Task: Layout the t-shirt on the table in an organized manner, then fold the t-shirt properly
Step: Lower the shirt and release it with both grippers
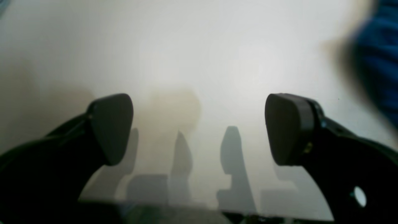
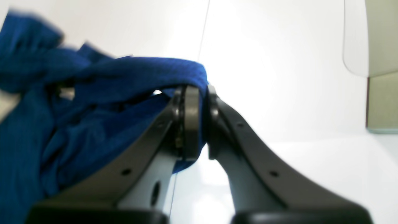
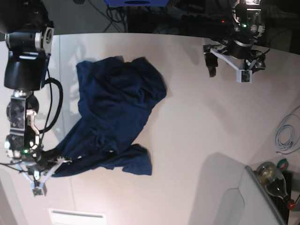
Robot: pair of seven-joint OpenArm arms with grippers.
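The t-shirt (image 3: 117,108) is a dark navy cloth lying rumpled on the white table (image 3: 197,131), bunched toward the near-left. My right gripper (image 3: 58,163) sits at the shirt's lower-left edge. Seen from the right wrist, that gripper (image 2: 202,90) has a fold of the t-shirt (image 2: 108,74) pinched between its nearly closed pads. My left gripper (image 3: 228,72) hangs at the far right, apart from the shirt. In the left wrist view this gripper (image 1: 199,129) stands wide open over bare table (image 1: 199,46), with a blurred bit of the t-shirt (image 1: 379,62) at the upper right.
A grey panel (image 3: 262,201) covers the near-right corner, with a bottle (image 3: 274,176) and a white cable (image 3: 286,136) beside it. A thin dark seam (image 2: 203,31) crosses the tabletop. Another grey panel (image 2: 381,62) shows at the right of the right wrist view.
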